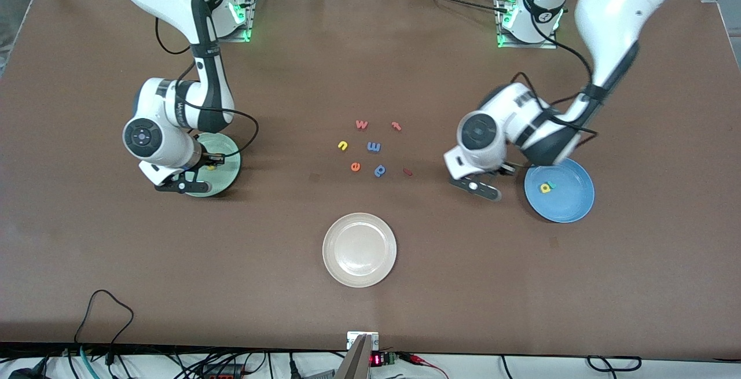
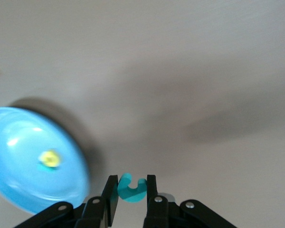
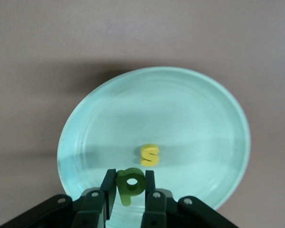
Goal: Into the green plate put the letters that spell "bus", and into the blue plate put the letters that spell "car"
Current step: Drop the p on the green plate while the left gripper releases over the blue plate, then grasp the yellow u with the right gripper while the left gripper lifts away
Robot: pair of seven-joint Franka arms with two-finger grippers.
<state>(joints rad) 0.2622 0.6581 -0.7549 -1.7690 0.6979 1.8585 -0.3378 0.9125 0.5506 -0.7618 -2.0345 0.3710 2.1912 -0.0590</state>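
My left gripper (image 2: 132,180) is shut on a teal "c" (image 2: 128,193), pinched between both fingers. It hangs over bare table just beside the blue plate (image 1: 573,205), toward the middle of the table (image 1: 507,168). On that plate (image 2: 19,180) lie a yellow "a" (image 1: 545,188) and a small teal "r" (image 1: 552,184). My right gripper (image 3: 129,175) is shut on a green stemmed letter (image 3: 124,190) over the green plate (image 3: 180,109). A yellow "s" (image 3: 149,155) lies in that plate (image 1: 230,166). The yellow "u" (image 1: 343,146) rests mid-table.
Around the "u" lie a red "w" (image 1: 362,124), a red "t" (image 1: 396,126), a blue "m" (image 1: 374,147), an orange "e" (image 1: 355,166), a blue round-bodied letter (image 1: 380,170) and a small dark red piece (image 1: 407,172). A white plate (image 1: 359,250) stands nearer the camera.
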